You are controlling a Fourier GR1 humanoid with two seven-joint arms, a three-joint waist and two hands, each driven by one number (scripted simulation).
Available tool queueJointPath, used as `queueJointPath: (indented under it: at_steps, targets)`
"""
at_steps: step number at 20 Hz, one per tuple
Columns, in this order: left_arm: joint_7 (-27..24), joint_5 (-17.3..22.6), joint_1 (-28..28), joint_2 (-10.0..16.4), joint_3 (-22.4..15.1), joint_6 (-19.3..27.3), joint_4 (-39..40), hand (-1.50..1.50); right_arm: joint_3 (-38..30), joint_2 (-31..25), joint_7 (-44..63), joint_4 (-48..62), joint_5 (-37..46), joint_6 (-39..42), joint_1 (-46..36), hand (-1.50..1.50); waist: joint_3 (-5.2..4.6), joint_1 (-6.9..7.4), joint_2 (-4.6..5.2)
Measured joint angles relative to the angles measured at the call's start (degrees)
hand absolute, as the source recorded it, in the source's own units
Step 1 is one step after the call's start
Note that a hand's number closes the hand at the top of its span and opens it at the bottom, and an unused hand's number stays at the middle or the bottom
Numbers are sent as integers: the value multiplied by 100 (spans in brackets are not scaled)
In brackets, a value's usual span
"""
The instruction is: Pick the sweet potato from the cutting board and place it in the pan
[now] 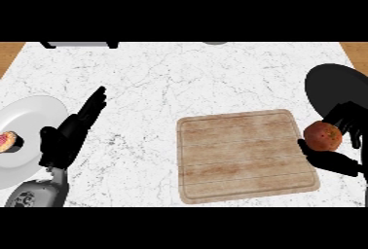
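My right hand [334, 162] is clasped around the round, reddish-brown sweet potato [322, 135], with the fingers curled over its far side and the thumb tucked under its near side. I hold it just past the right edge of the pale wooden cutting board [244, 155], whose top now has nothing lying on it. The round black pan [329, 82] sits just beyond my fingers at the right side of the white marbled counter [187, 78], so I judge the pick done and the placing not yet done. How high the potato is above the counter I cannot tell from here. I expect it to feel dense and stiff, a solid lump that will not give under my fingers. Its skin looks matte rather than slick, but the rounded shape could roll in my grasp, so across its widest part, fingers opposite thumb, seems the right place to hold it. It should take a short drop without harm, though I would rather set it low in the pan. My left hand [63, 138] rests open at the left, fingers straight and pointing up, beside a round white plate [32, 114] bearing a small pinkish-brown item [9, 141].
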Motion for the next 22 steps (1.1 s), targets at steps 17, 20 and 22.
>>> queueJointPath:
  at_steps: [17,20,22]
  targets:
    - [75,-165,-87,-178,17,-134,-51,0,-1766,-385,-3489,5798,-532,-1186,-2327,150,4,116,34]
    - [69,-208,-105,-222,18,-147,-5,0,-1998,-521,-4060,6814,-597,-1333,-2828,150,6,129,40]
    - [155,-184,-84,-204,45,-194,-129,0,-2145,-608,-4459,7391,-652,-1433,-3055,150,6,135,40]
